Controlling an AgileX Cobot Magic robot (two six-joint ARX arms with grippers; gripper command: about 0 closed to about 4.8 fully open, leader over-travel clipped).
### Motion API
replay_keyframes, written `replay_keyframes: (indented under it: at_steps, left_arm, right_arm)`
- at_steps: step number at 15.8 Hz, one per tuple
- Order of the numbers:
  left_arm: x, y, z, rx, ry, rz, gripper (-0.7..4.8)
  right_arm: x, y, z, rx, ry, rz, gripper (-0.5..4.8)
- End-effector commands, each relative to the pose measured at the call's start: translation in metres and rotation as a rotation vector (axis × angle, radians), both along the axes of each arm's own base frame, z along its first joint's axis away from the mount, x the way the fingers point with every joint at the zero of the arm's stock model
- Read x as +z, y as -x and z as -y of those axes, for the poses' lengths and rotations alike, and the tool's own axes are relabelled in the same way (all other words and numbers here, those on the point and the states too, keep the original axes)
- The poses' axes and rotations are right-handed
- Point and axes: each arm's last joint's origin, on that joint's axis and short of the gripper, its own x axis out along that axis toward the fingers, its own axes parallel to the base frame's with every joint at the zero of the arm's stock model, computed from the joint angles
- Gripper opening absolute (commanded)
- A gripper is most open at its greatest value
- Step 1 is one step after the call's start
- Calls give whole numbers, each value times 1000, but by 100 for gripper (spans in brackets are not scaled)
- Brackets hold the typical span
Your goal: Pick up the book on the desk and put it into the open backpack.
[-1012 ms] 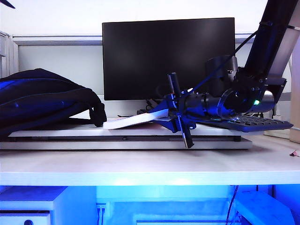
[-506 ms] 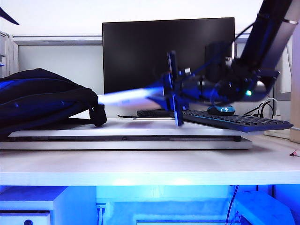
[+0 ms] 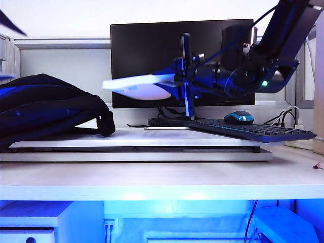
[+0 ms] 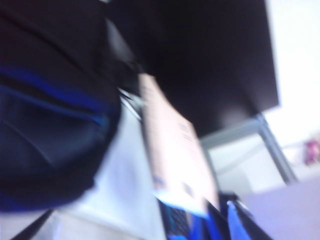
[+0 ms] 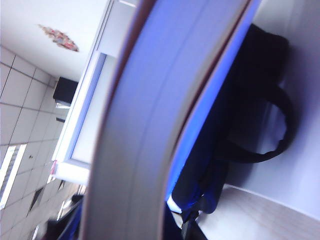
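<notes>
Since the earlier frame the book (image 3: 135, 85) has risen off the white platform (image 3: 136, 152) and now hangs in the air in front of the monitor (image 3: 152, 50), its free end nearest the backpack (image 3: 45, 109). The right gripper (image 3: 178, 81) has risen with it, fingers pinching the book at its right-hand end.

The book is thin, flat and rectangular. In the exterior view it lies almost level, showing a white page edge and a pale underside. The left wrist view shows its pale tan-pinkish cover (image 4: 175, 150), blurred. In the right wrist view the page edge (image 5: 150, 130) fills the middle, with the backpack beyond it.

The backpack, black with blue panels, rests on the platform, on the far side of the book from the right fingers and below the book's level.

The left gripper just shows at the left edge of the exterior view; its fingers stand spread. The worktop (image 3: 162, 179) carries the platform. A keyboard (image 3: 248, 130) and mouse (image 3: 239, 117) lie below the right gripper.
</notes>
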Motion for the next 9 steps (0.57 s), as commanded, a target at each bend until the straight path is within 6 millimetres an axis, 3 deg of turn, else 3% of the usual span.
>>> replay_keyframes:
  at_steps: [1,9]
  left_arm:
    - [1,-24,-5,5,-6,3,479]
    - [-26,-78,-18,52,7,-76,479]
  right_arm:
    - [27,7,-3,36,-34,128,-7]
    - [36,18,-19,91,-36,136,-7]
